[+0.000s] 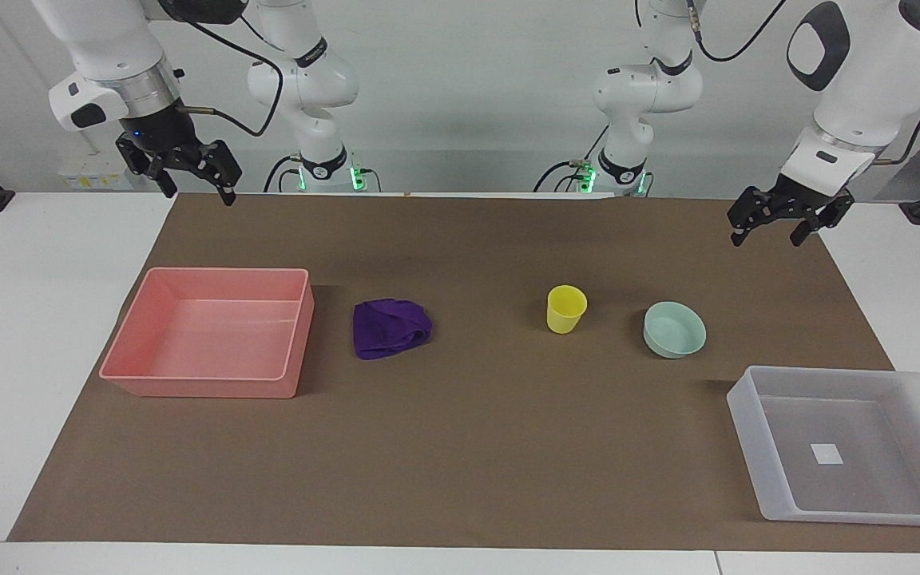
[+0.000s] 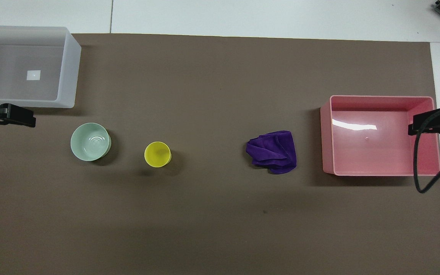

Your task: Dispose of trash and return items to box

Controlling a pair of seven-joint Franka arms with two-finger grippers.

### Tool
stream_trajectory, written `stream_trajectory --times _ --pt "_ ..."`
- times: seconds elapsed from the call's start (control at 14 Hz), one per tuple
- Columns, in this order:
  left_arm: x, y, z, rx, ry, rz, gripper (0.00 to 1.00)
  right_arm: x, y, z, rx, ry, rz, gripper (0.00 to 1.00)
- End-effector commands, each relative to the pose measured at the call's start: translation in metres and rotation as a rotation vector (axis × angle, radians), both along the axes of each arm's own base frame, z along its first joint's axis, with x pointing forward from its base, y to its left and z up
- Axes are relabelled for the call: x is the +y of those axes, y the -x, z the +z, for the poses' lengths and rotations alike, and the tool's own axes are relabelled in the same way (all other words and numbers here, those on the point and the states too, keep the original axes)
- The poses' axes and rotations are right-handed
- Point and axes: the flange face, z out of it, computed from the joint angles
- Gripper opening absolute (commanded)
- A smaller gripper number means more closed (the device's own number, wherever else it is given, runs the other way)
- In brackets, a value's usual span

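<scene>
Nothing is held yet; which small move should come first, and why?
Probably lower the open right gripper toward the purple cloth, which lies loose beside the pink tray at that arm's end. The open left gripper waits.

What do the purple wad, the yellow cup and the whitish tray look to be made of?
Purple wad: soft cloth, matte, with folds and wrinkles. Yellow cup: probably plastic, smooth, thin-walled, evenly coloured. Whitish tray: likely translucent plastic, frosted; the brown mat shows dimly through its walls.
</scene>
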Motion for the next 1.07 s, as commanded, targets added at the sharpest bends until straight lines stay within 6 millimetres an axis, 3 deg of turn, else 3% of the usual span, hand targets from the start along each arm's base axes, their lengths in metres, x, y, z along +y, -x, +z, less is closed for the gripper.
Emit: stream_trajectory --times 0.0,1.0 --pt "-0.002 0.002 0.002 0.01 -0.017 -0.002 1.0 -0.004 0.005 -0.001 0.003 0.003 0.03 1.0" --pt "-0.003 0.002 -0.008 -0.027 -0.018 -0.004 1.0 -0.005 0.01 -0.008 0.008 0.0 0.018 1.0"
